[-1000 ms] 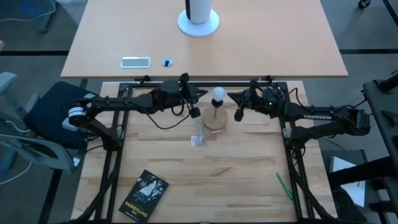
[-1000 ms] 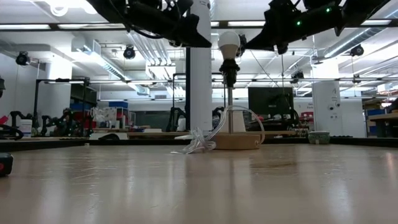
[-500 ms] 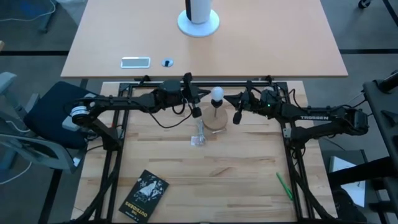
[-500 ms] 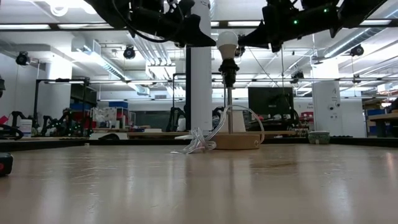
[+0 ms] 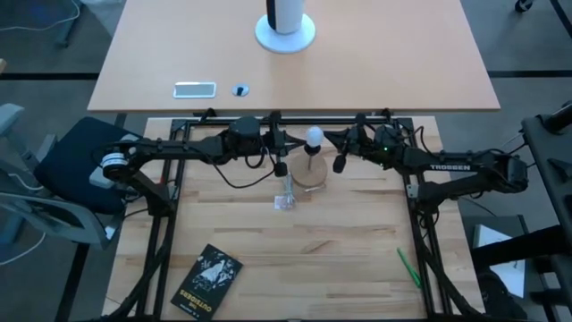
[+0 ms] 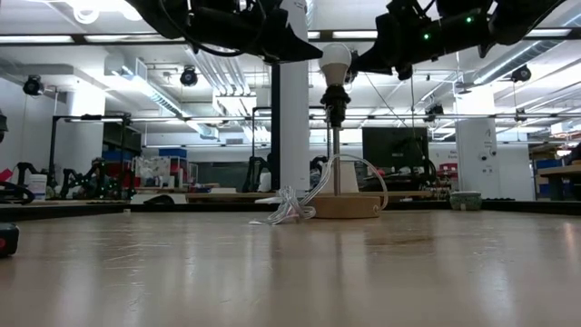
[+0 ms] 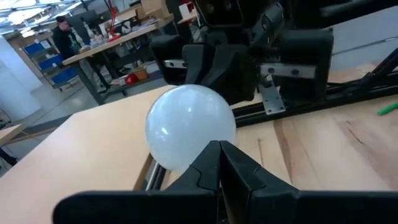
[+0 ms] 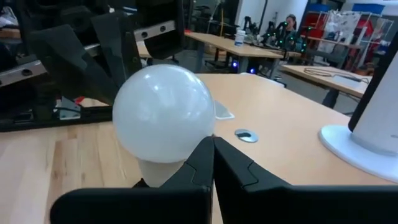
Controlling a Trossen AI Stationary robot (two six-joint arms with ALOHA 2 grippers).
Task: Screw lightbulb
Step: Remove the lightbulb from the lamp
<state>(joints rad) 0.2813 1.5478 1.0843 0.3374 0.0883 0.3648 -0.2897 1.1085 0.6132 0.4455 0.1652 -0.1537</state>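
Lightbulb (image 5: 313, 137) seated upright atop stand (image 6: 336, 154), between left hand (image 5: 280, 162) and right hand (image 5: 339, 161). Both hands fully closed, empty (both touching bulb). Risk: closed fingertips nudging bulb sideways, tipping stand over on counter (image 5: 357, 233); wrapper (image 5: 285, 197) snagging nearby.

Overhead, one camera stares straight down, taking in the whole bench (image 5: 357, 241) and both arms from well above. Down low, another sits at bench-top height, looking level across the wood into the room behind, arms dipping in from the top. Each wrist camera peers forward past its own closed end effector, left (image 7: 219, 163) and right (image 8: 212, 159), very close to the lightbulb (image 7: 189, 126). All four views share that bulb; each wrist view also catches the opposite arm just behind it.
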